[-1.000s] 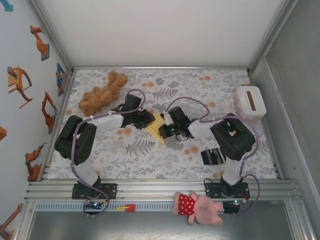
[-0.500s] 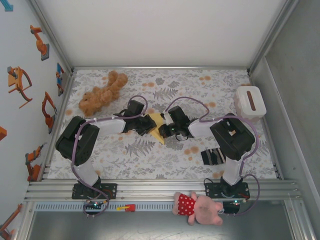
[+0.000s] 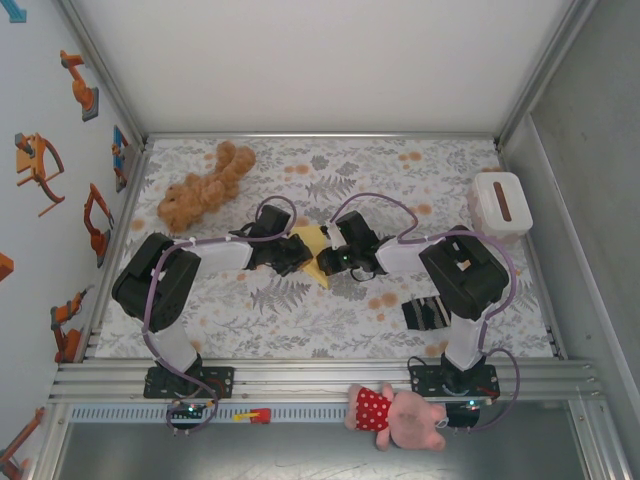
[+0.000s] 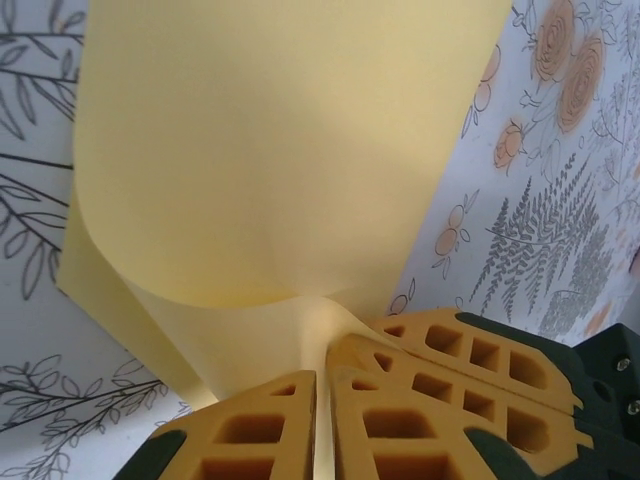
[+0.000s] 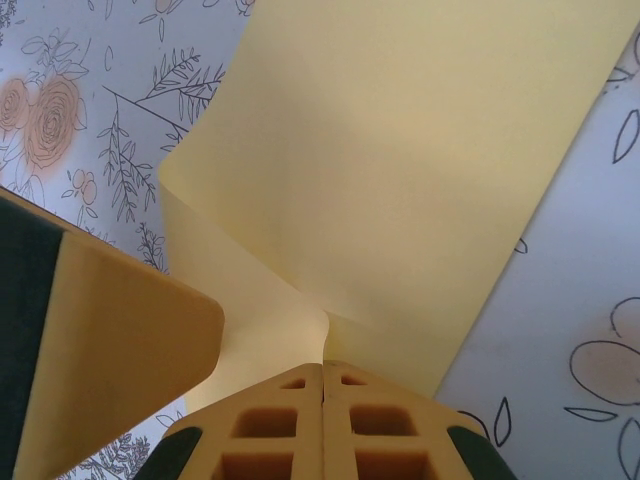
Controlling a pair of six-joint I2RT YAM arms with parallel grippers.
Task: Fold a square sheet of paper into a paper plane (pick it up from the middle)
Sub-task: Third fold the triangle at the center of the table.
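The square sheet of paper (image 3: 315,250) is pale yellow and lies bent up in a rough triangle on the floral cloth at mid-table. My left gripper (image 3: 299,256) comes at it from the left and is shut on its edge. In the left wrist view the sheet (image 4: 280,150) curls up out of the left gripper (image 4: 326,372), with a thin strip of it between the orange fingers. My right gripper (image 3: 329,261) meets it from the right, and in the right wrist view this gripper (image 5: 322,366) is shut on a fold of the sheet (image 5: 420,170). The two grippers nearly touch.
A brown teddy (image 3: 203,190) lies at the back left. A white box with a brown slot (image 3: 500,203) stands at the right edge. A striped sock (image 3: 425,312) lies by the right arm. A pink toy in a red dress (image 3: 395,415) rests on the front rail.
My left gripper has moved down and slightly nearer, onto the sheet, and its jaws have closed on the paper. The right gripper has kept its hold.
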